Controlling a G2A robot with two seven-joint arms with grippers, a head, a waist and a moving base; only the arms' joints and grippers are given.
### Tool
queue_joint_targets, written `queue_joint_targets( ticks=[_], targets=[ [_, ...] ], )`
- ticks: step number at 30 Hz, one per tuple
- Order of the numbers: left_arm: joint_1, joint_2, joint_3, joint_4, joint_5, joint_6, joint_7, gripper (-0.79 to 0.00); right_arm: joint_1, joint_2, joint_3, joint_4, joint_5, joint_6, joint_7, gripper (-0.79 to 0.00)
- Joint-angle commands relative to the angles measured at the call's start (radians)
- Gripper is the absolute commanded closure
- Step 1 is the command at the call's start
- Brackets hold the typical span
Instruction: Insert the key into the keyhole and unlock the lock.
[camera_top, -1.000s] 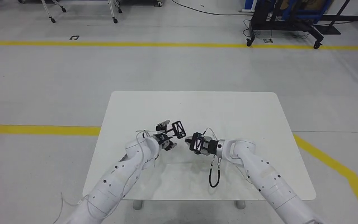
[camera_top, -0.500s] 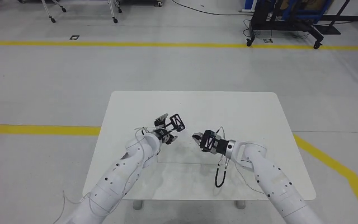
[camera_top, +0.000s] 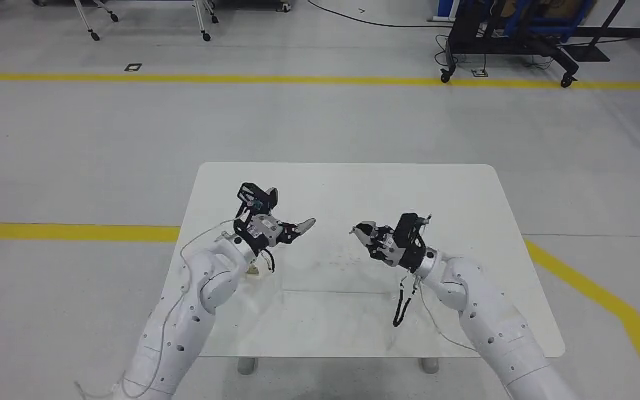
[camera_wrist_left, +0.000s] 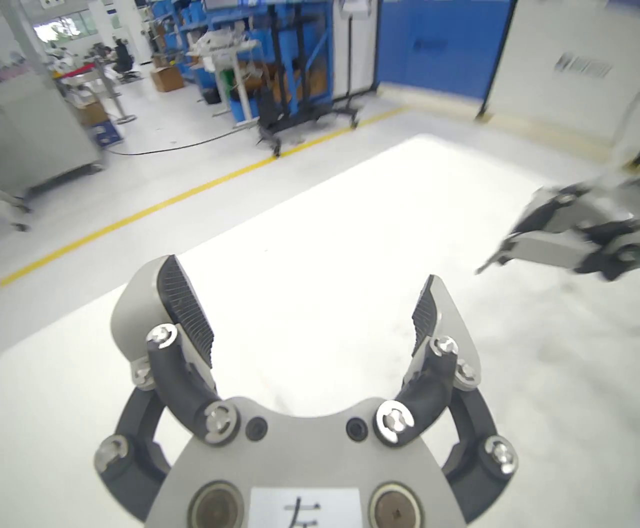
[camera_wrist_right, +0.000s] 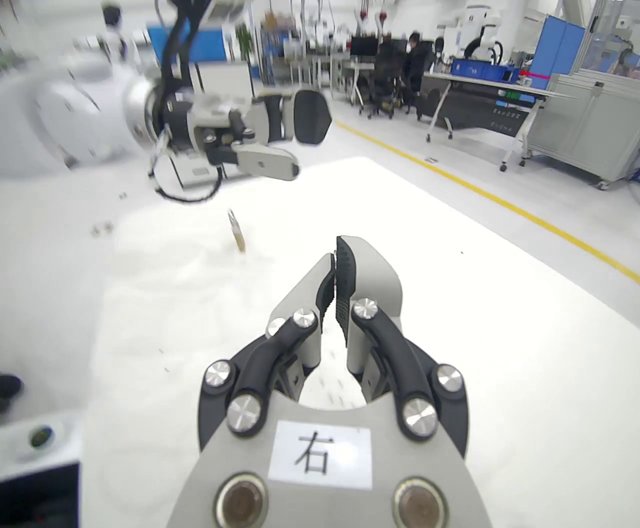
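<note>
Table (camera_top: 450, 200) with two grippers and one lock. Nearest, right gripper (camera_wrist_right: 336, 252), fingers pressed together above the tabletop. Beyond it, one small brass lock (camera_wrist_right: 236, 234), tilted, near the left gripper (camera_wrist_left: 300, 277), whose two fingers spread wide.

- White table (camera_top: 450, 190) with rounded corners, standing on a grey floor (camera_top: 300, 130)
- Yellow floor lines (camera_top: 300, 78) beyond and beside it
- Black wheeled frame (camera_top: 500, 40) far behind, rightward
- Blue racks (camera_wrist_left: 290, 55) in the room

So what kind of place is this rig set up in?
Probably an industrial robotics workshop: yellow floor lines, blue storage racks and workbenches surround the white table.
</note>
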Motion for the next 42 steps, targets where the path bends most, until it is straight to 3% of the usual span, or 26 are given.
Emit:
queue_joint_targets(
  ticks=[1,2,8,12,15,18,21,28,30,36,38,42],
  targets=[
    [-0.009,0.000,-0.003,0.044,-0.204,-0.166,-0.005,-0.785,0.016,-0.003,-0.002,0.053,0.158,-0.103,-0.008,0.000],
    [-0.018,-0.001,0.007,0.069,-0.278,-0.220,-0.017,-0.785,0.029,-0.005,-0.011,0.076,0.219,-0.144,0.000,0.000],
    [-0.115,-0.020,0.120,0.208,-0.584,-0.410,-0.145,-0.785,0.083,0.005,-0.129,0.077,0.521,-0.144,0.107,0.000],
    [-0.177,-0.036,0.230,0.265,-0.819,-0.417,-0.222,-0.785,0.119,0.019,-0.199,0.075,0.685,-0.144,0.202,0.000],
    [-0.221,-0.042,0.281,0.303,-0.950,-0.417,-0.291,-0.708,0.145,0.027,-0.238,0.079,0.793,-0.144,0.262,0.000],
    [-0.253,-0.049,0.321,0.351,-1.049,-0.417,-0.378,-0.548,0.161,0.036,-0.261,0.080,0.864,-0.144,0.304,0.000],
    [-0.283,-0.056,0.338,0.392,-1.082,-0.417,-0.435,-0.437,0.169,0.041,-0.273,0.084,0.903,-0.144,0.325,0.000],
    [-0.306,-0.068,0.339,0.429,-1.075,-0.417,-0.463,-0.326,0.179,0.048,-0.289,0.104,0.934,-0.144,0.333,0.000],
    [-0.312,-0.071,0.338,0.436,-1.062,-0.417,-0.465,-0.243,0.182,0.048,-0.292,0.109,0.940,-0.144,0.330,0.000],
    [-0.324,-0.083,0.348,0.450,-1.042,-0.417,-0.460,-0.228,0.196,0.047,-0.304,0.122,0.934,-0.144,0.322,0.000],
    [-0.327,-0.087,0.352,0.453,-1.039,-0.417,-0.459,-0.185,0.200,0.046,-0.308,0.127,0.934,-0.144,0.316,0.000],
    [-0.332,-0.092,0.355,0.460,-1.033,-0.417,-0.457,0.000,0.208,0.045,-0.314,0.137,0.933,-0.144,0.308,0.000]
  ],
)
